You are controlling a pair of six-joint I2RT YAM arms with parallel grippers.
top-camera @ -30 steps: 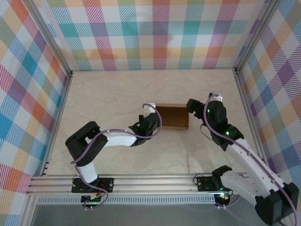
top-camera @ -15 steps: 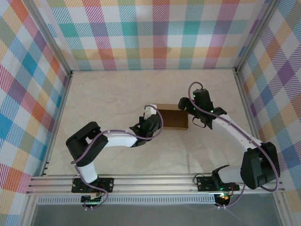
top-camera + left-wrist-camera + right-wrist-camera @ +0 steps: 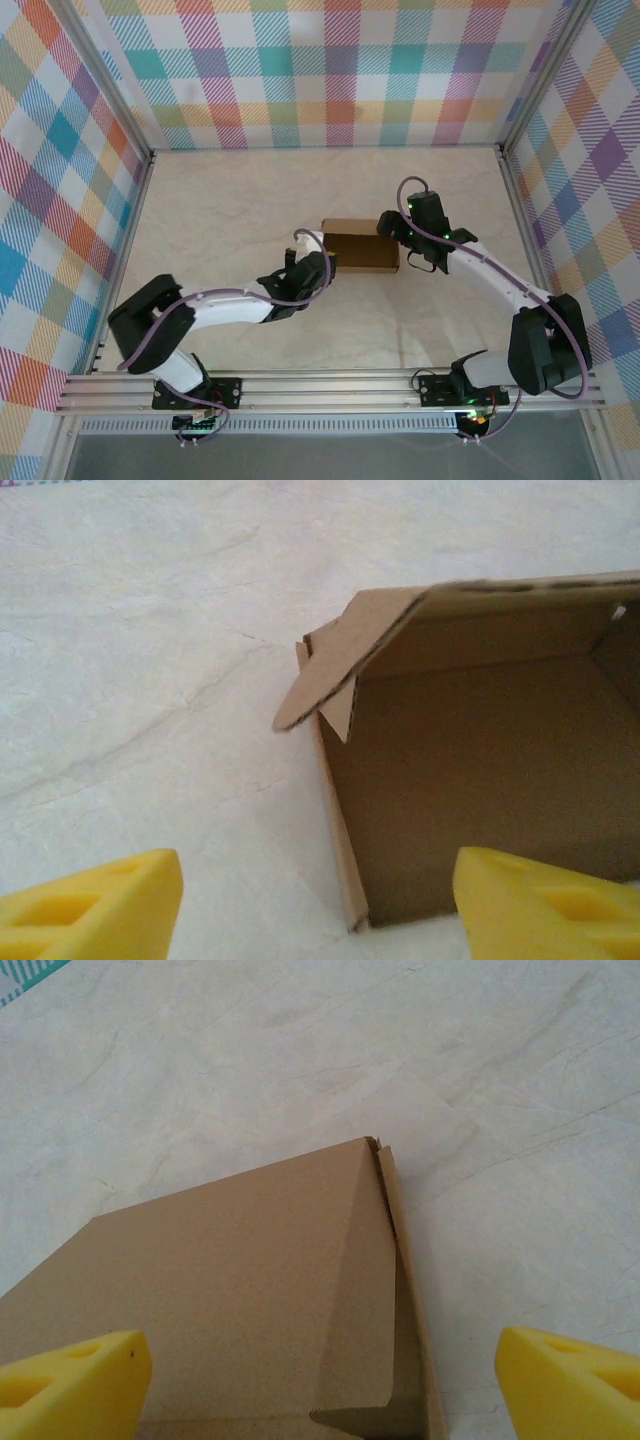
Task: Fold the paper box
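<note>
Two claws flank one brown box (image 3: pixel 360 250) that sits approx. in the middle of the table (image 3: pixel 220 200), open side up in the overhead view. The left claw (image 3: pixel 320 263) is at the box's left end by the near corner. The right claw (image 3: pixel 388 232) is at the opposite end by the far corner, its arm reaching in from the right. Left wrist cam: the box (image 3: pixel 480 780) is open at the end facing the lens, w/ inside walls & floor visible. A rounded flap (image 3: pixel 330 670) sticks out from the top-left corner, bent outward & down, w/ a small pointed tab (image 3: pixel 338 712) just under it. The left claw (image 3: pixel 315 885) is released: its yellow fingertips (image 3: pixel 100 900) stand wide apart, one over the table, the other in front of the box's open mouth. Right wrist cam: looks down on a box (image 3: pixel 250 1260) panel, its corner pointing away from the lens, w/ a narrow strip of cardboard along the right edge. The right claw (image 3: pixel 320 1370) is also released, tips (image 3: pixel 570 1375) spread wide. Its left-side tip overlaps the panel; can't tell if it touches.
</note>
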